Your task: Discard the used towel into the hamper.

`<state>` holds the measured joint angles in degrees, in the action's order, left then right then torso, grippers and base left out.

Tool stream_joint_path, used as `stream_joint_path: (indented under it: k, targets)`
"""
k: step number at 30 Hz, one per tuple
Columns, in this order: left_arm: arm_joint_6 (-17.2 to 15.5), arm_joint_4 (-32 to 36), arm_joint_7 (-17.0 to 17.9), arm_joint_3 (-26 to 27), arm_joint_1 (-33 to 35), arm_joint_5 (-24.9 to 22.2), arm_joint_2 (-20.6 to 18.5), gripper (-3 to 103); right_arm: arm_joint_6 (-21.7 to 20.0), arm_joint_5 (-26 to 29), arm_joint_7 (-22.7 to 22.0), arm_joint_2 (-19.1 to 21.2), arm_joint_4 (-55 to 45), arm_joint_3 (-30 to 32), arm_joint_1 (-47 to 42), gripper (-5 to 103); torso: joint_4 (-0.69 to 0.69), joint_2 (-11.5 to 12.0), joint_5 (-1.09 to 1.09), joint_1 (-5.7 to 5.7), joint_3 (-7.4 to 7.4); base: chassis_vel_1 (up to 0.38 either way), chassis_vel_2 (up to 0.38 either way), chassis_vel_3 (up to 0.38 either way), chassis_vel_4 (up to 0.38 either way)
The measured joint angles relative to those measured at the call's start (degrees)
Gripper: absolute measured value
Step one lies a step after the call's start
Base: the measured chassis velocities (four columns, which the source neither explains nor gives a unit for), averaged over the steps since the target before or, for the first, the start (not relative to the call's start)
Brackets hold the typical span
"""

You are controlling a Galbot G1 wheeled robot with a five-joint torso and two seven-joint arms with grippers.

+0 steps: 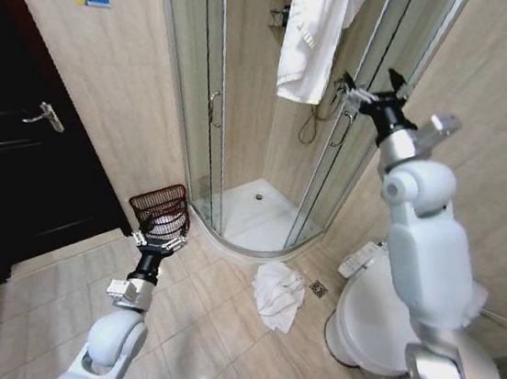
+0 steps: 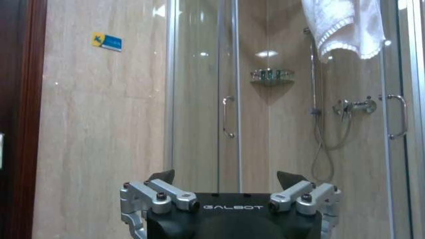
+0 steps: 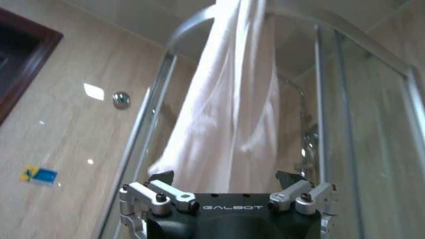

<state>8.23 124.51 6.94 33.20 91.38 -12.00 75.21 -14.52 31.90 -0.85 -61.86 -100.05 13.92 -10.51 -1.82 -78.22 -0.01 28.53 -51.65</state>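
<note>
A white towel (image 1: 312, 30) hangs over the top rail of the glass shower cabin (image 1: 245, 105); the left wrist view (image 2: 345, 25) and the right wrist view (image 3: 232, 114) also catch it. A second white towel (image 1: 278, 294) lies crumpled on the floor tiles in front of the cabin. The hamper (image 1: 161, 204) is a dark reddish-brown wire basket standing against the wall left of the cabin. My right gripper (image 1: 371, 82) (image 3: 226, 177) is raised and open, just right of the hanging towel and apart from it. My left gripper (image 1: 160, 238) (image 2: 227, 177) is open and empty, low beside the hamper.
A white toilet (image 1: 372, 315) stands at the right, close to my right arm. A dark door (image 1: 17, 151) fills the left wall. A floor drain (image 1: 318, 289) sits beside the crumpled towel. Inside the cabin are a shower hose and tap (image 2: 352, 106).
</note>
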Motion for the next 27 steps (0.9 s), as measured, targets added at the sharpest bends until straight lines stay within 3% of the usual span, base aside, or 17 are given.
stream_joint_path:
  k: [13,21,27]
  targets:
    - [0.73,-1.55,-0.92,-0.2,0.02,0.57,1.2,100,1.1,0.23,-0.73,-8.28,15.84,-7.72,20.95,100,0.02,-4.72,0.0,2.21,-2.49,0.0,0.0,0.0,0.0]
    - [1.38,-1.52,-1.01,0.84,0.13,0.25,1.33,100,0.7,0.29,-3.15,-13.78,24.59,-10.06,28.32,100,0.01,-7.78,-0.01,3.6,-4.2,0.0,0.0,0.0,0.0]
    - [2.65,-2.05,-1.54,1.58,0.92,0.13,1.69,100,-0.2,-1.42,-6.35,-14.39,27.29,-10.61,30.39,100,0.01,-9.59,-0.01,4.45,-5.15,0.0,0.0,0.0,0.0]
